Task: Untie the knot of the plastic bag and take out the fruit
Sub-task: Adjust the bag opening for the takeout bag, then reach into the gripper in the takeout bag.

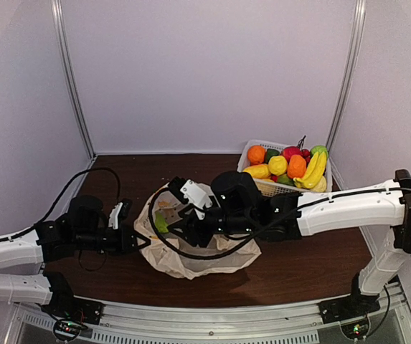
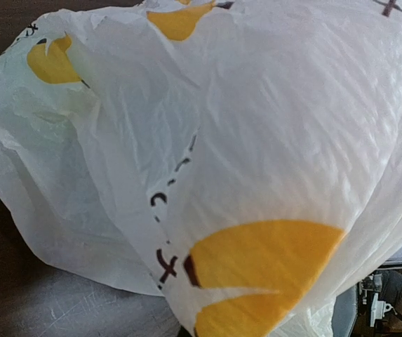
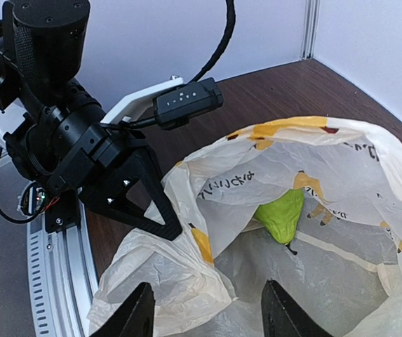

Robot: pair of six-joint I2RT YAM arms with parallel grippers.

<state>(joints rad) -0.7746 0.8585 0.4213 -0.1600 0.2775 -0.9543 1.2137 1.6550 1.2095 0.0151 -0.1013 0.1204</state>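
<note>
Presently, the right pincer (image 3: 208,314) stood released, both fingers spread apart with nothing between them, poised just above the near lip of the plastic bag (image 3: 327,161). The bag's mouth gaped open towards this pincer, and no tie was visible across it.

Directly ahead of the right pincer, deeper inside the bag and lying on its floor, was a light green fruit (image 3: 279,217). Its long axis appeared to run roughly in line with the pincer's approach, narrow end nearest. The fruit sat slightly to one side of the midline between the fingers, so a small lateral correction was judged necessary before descent.

The left pincer (image 3: 169,223) was clenched on the bag's rim on the side nearest the fruit, holding that edge raised. Its own camera showed only crinkled plastic at close range.

Of the two arms, the right was clearly nearer the fruit and free to grasp. The left was occupied in keeping the mouth open.

Outward from the bag, the dark table (image 1: 313,261) carried a white lattice basket (image 1: 271,188) at the far right corner. It stood well apart from the bag and held coloured fruit pieces (image 1: 296,166).
</note>
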